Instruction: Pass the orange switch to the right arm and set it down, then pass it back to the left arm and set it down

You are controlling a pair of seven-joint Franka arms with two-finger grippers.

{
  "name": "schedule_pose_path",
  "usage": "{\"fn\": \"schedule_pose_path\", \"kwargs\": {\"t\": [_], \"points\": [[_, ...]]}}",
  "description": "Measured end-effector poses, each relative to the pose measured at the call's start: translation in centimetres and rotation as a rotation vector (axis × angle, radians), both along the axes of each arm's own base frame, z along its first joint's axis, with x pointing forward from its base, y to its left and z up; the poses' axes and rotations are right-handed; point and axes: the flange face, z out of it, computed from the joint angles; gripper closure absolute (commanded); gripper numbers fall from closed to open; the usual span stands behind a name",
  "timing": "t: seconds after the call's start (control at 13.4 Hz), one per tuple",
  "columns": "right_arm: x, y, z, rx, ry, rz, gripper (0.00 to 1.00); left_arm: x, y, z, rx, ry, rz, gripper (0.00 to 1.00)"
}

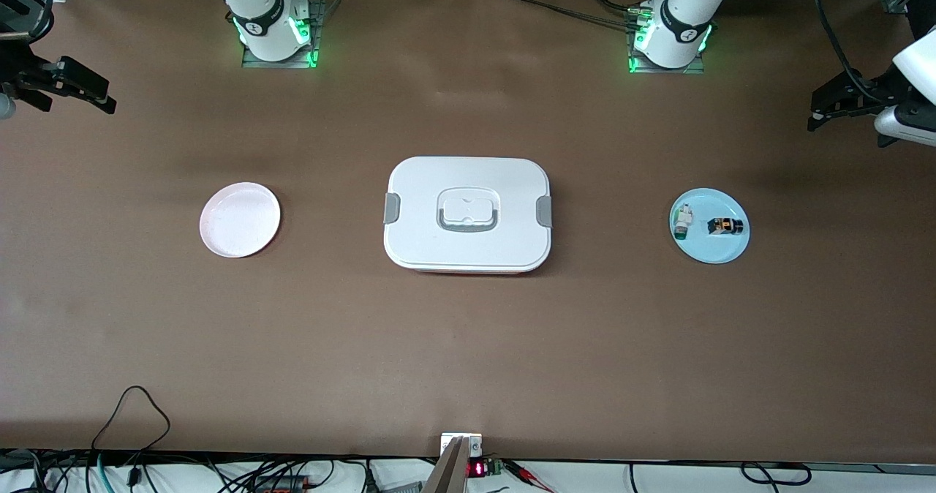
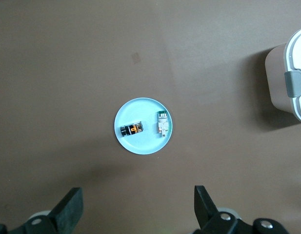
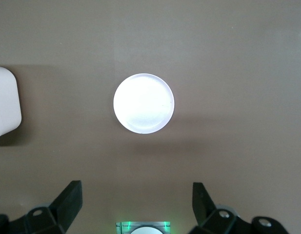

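The orange switch [image 1: 725, 226] [image 2: 132, 129], black with an orange band, lies on its side on a light blue plate [image 1: 713, 250] [image 2: 140, 109] toward the left arm's end of the table. In the middle of the table stands the white lidded box [image 1: 468, 215] [image 2: 291, 78] [image 3: 6, 105], between the two plates. My left gripper [image 1: 823, 109] [image 2: 138, 195] hangs open high over the table near the blue plate, holding nothing. At the right arm's end my right gripper [image 1: 102, 94] [image 3: 136, 189] is also up high, open and empty.
A small white-and-green part [image 1: 683, 221] [image 2: 163, 123] shares the blue plate with the switch. An empty pale pink plate [image 1: 240, 219] [image 3: 144, 103] sits toward the right arm's end. Cables [image 1: 131, 420] trail along the table edge nearest the front camera.
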Motion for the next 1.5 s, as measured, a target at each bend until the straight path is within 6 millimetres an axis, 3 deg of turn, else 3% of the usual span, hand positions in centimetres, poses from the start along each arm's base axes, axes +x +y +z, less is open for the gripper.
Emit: {"fn": "schedule_pose_path", "kwargs": {"t": [0.45, 1.5], "points": [[0.0, 0.0, 0.8, 0.000, -0.015, 0.000, 0.00, 0.0, -1.5, 0.4, 0.000, -0.002, -0.027, 0.00], [-0.9, 0.6, 0.6, 0.001, 0.062, 0.012, 0.00, -0.1, -1.5, 0.1, 0.003, 0.019, 0.023, 0.00]]}}
